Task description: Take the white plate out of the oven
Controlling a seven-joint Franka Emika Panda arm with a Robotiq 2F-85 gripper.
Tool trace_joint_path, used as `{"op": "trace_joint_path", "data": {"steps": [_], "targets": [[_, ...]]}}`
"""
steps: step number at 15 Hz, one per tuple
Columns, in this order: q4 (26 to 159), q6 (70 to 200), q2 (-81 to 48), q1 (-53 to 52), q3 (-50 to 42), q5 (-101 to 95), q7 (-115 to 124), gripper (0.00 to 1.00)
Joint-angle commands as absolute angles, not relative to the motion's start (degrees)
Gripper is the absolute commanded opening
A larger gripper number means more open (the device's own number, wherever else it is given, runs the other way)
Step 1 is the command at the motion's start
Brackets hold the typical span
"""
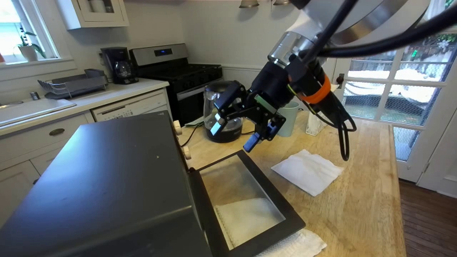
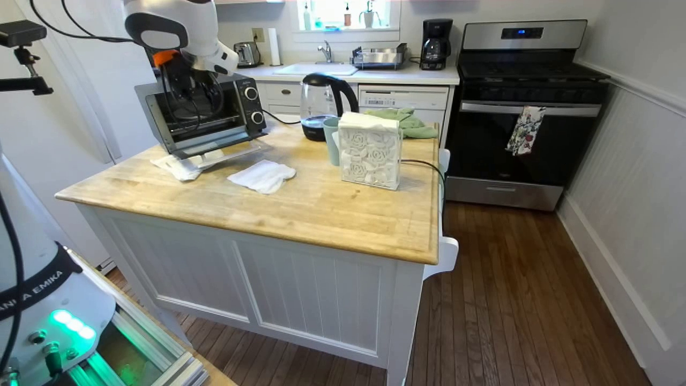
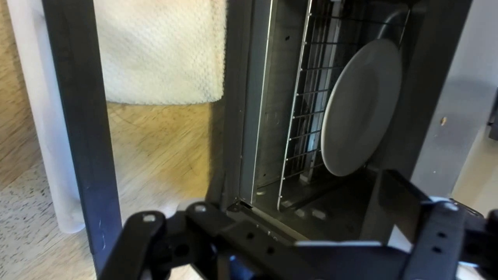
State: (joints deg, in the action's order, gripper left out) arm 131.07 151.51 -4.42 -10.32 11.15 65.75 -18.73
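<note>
glossy round white plate (image 3: 362,109) shows clearly only in wrist view: inside the boxy dark grey metal toaster oven (image 1: 125,167), resting on its thin wire rack (image 3: 296,93). in an exterior view the oven's grey top hides the inside; its black-framed glass door (image 1: 246,185) is lowered, white textured cloth (image 3: 161,50) seen through the glass there and from the wrist. black two-finger gripper (image 1: 234,135) hangs over the light wooden tabletop (image 1: 360,200), fingers spread wide apart. in an exterior view the white robot arm (image 2: 177,27) blocks much of the oven front and the fingers can't be made out, but the black panel with round knobs (image 2: 252,105) shows; clear glass kettle with black handle (image 2: 320,102) stands near the oven. only there: white robot base with green lights (image 2: 80,300), small floral cloth towel (image 2: 526,128) on the black range (image 2: 487,142). flat white paper napkin (image 1: 309,171) lies on the tabletop in both exterior views. white-framed glass-paned door (image 1: 392,85) shows in an exterior view alone.
</note>
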Motion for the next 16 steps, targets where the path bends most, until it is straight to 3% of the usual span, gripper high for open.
{"op": "trace_joint_path", "data": {"steps": [1,6,13,14,16], "targets": [[127.39,148.88,-10.40,-9.03,11.54,77.94,-30.61,1.00],[122.44,145.02,-17.43,-9.82,11.43,85.04,-37.58,1.00],[114.42,145.37,-25.27,-10.48,10.75,84.54,-35.98,0.57],[113.43,145.41,-26.22,-10.58,10.78,84.50,-35.39,0.42],[111.74,145.70,-27.82,-10.67,10.80,84.71,-35.29,0.32]]}}
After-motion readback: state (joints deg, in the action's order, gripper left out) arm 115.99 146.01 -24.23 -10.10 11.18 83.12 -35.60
